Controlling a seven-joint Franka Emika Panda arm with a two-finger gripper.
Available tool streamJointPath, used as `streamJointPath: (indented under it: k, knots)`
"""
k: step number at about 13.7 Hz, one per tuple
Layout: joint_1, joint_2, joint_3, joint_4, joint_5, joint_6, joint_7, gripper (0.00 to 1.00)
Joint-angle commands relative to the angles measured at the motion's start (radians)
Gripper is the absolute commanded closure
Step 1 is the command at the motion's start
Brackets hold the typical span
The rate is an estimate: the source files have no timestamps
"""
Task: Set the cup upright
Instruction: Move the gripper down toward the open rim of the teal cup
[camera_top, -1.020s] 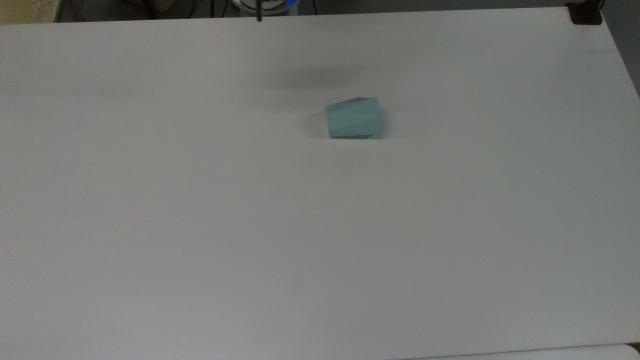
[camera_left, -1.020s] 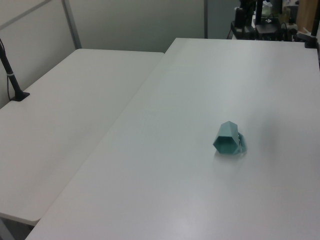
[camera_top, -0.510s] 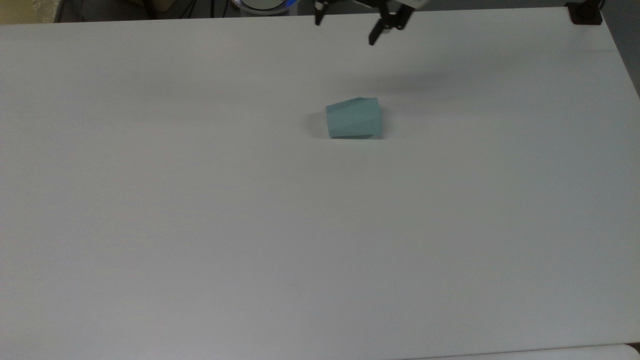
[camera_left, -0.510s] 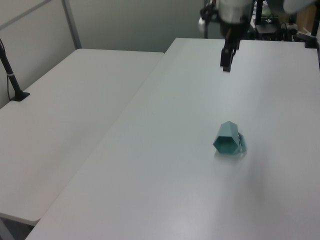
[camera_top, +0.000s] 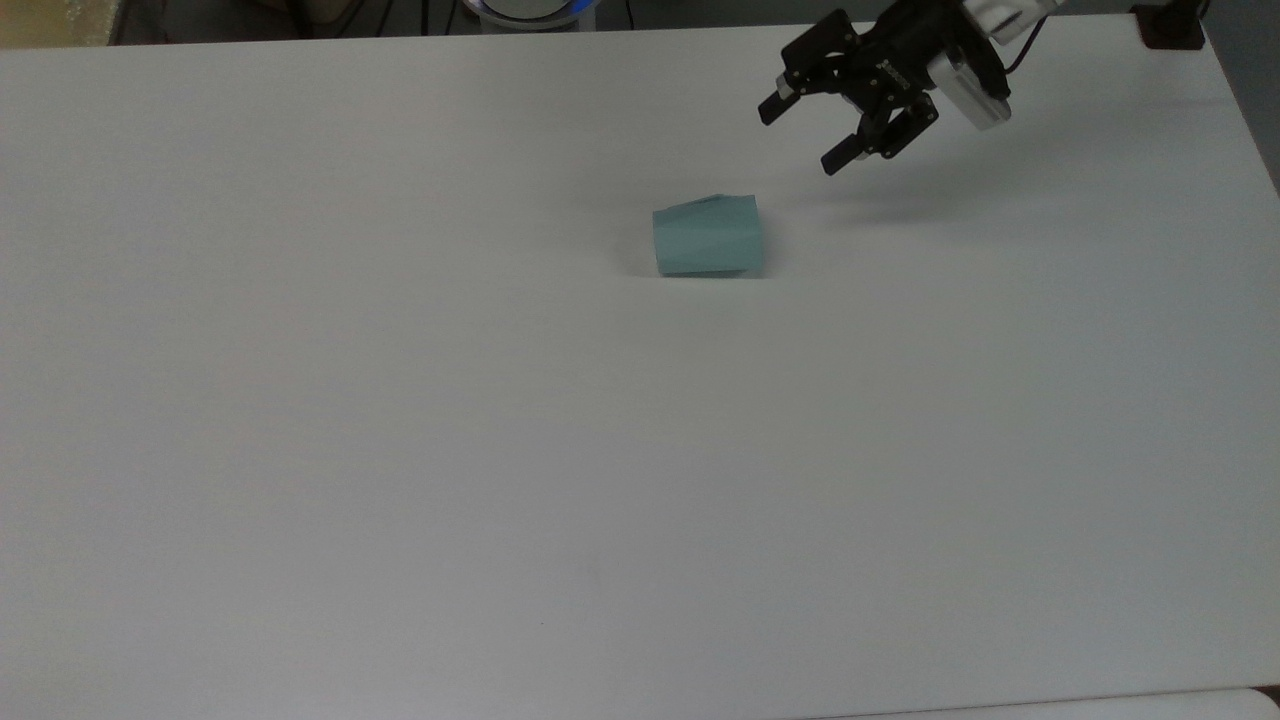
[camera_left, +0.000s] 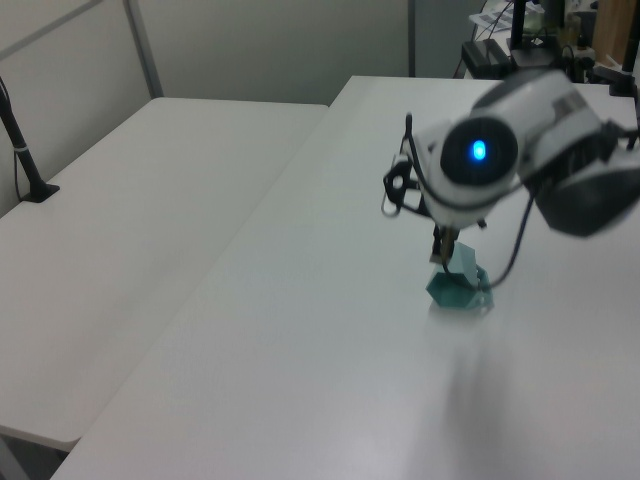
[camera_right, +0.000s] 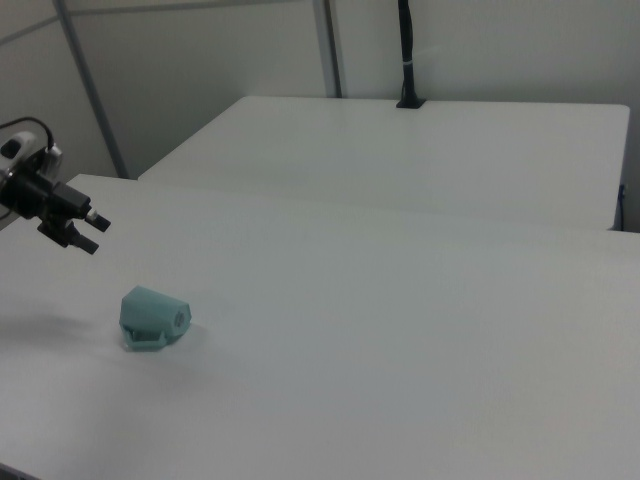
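Landmark: the cup (camera_top: 708, 236).

Cup lies on its side on the white table (camera_top: 400, 450), roughly mid-table toward the far edge in the top view. Narrower base points to the top view's left, wider mouth end to the top view's right. In the right view the cup (camera_right: 153, 318) rests on a flat facet, the small round end facing that camera. In the left view the cup (camera_left: 455, 288) is partly covered by the arm's body; a bit of the flat handle shows at its right edge. Cup position matches the frames from 1.0 s and 0.5 s ago: undisturbed.

Change: the gripper (camera_top: 800, 133) has come in from the table's far edge. Half a second ago only the fingertips showed at the top of the top view; now the whole hand is visible, up and to the right of the cup in the top view, near it but apart. In the right view the gripper (camera_right: 90, 233) hangs above and left of the cup, clear of the table.

Claw: fingers spread wide, nothing between them.

Judgement: approach phase, no contact yet. The hand is arriving on the mouth side. Task not begun in effect; cup still needs grasping or tipping onto its base.

Beyond the cup: a second table (camera_right: 420, 150).
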Motion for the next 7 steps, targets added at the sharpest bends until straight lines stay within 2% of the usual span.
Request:
streamJointPath:
  k: [1, 7]
  knots:
    - [0.052, 0.068, -0.013, 0.05, -0.052, -0.063, 0.037, 0.0]
    - [0.067, 0.144, -0.01, 0.036, -0.069, -0.051, 0.043, 0.0]
